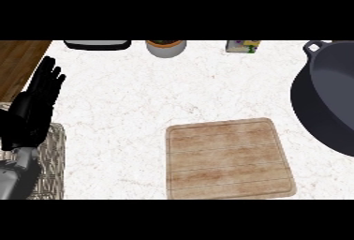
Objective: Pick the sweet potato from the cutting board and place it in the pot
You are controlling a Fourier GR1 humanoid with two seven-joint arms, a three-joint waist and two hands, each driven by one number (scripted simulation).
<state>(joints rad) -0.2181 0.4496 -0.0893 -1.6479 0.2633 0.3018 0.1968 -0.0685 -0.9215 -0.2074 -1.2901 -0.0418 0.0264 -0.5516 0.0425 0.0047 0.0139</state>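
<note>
The left hand [38,101] rests at the left edge, fingers straight, holding nothing; the wooden cutting board [228,159] lies bare beside the dark pot [325,103]; the sweet potato isn't visible

Left of the cutting board [228,159], the left hand [34,105] is matte black, with long slim fingers [50,75] and a blocky, glossy palm. Below it a smooth grey forearm [15,176] joins at a narrower wrist.
</note>
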